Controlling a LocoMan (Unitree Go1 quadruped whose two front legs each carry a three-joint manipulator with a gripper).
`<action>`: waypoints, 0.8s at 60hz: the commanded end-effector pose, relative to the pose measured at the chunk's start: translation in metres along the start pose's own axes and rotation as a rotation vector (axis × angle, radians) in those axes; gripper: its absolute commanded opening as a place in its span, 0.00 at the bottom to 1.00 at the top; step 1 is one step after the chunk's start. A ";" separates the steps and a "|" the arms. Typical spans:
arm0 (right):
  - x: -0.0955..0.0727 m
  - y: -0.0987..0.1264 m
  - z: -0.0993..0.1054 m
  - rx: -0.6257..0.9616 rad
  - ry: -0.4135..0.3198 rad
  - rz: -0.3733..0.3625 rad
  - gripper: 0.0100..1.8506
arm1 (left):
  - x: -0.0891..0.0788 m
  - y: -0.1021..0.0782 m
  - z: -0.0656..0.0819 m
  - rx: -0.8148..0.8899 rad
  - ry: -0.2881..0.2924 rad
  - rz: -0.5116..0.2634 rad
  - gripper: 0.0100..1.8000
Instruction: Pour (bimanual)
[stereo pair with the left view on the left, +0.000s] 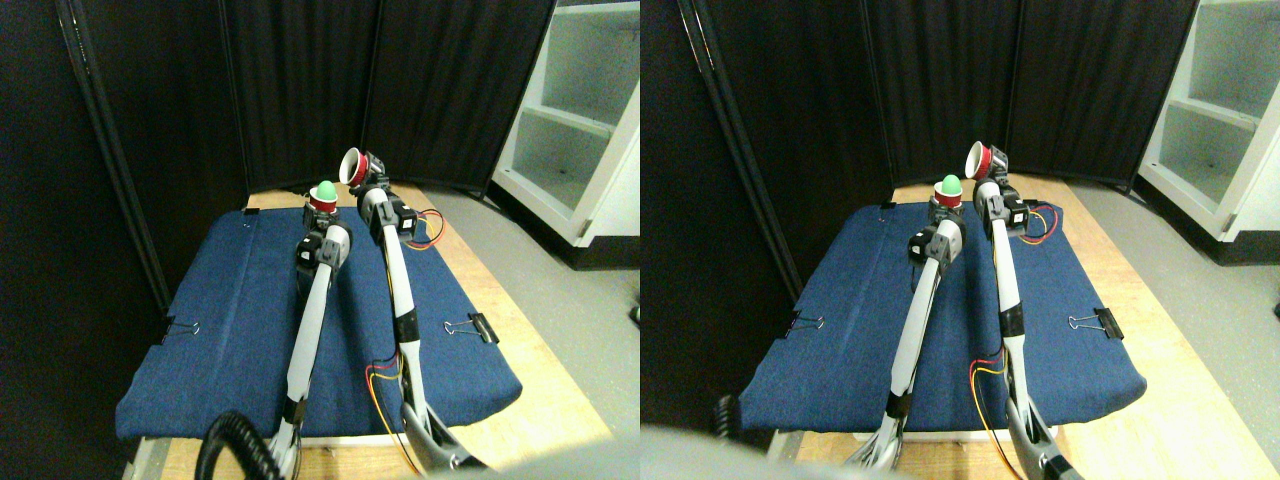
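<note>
Left pincer: raised at the far end of the left manipulator, over the far part of the blue cloth; it pinches the lower red cup from below.
Lower red cup: upright, mouth up, held by the left pincer; only a short band of red shows above the dark jaws.
Green ball: sits in the mouth of the lower red cup, its rounded top standing above the rim.
Right pincer: higher than the left one and just to its right; it grips the tilted red cup at the base end.
Tilted red cup: tipped over towards the robot's left, its white inside and open mouth facing left and slightly down, just above and beside the green ball; probably not touching the ball, though the gap is too small to be sure.
Left manipulator: a pale limb rising from the bottom edge, leaning slightly right as it goes up.
Right manipulator: a pale limb rising beside it, with red and yellow wires looping near its lower joint and again near its upper joint.
Blue cloth: spread over the bench, covering most of its top.
Bench: light wood, bare along the right side and the near edge.
Binder clips: one on the right edge of the cloth, another on the left edge.
Black curtain: hangs behind the bench.
White shelf unit: stands at the right, on the grey floor.
</note>
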 end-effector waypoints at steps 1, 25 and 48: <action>0.002 0.004 0.004 0.101 -0.005 0.031 0.17 | 0.001 -0.006 0.001 -0.007 0.003 -0.041 0.18; 0.003 -0.010 -0.007 0.448 -0.029 0.057 0.17 | 0.002 -0.007 0.010 0.006 0.000 -0.058 0.18; -0.005 -0.025 -0.029 0.718 -0.082 0.051 0.17 | 0.004 0.001 0.023 0.023 -0.040 -0.060 0.18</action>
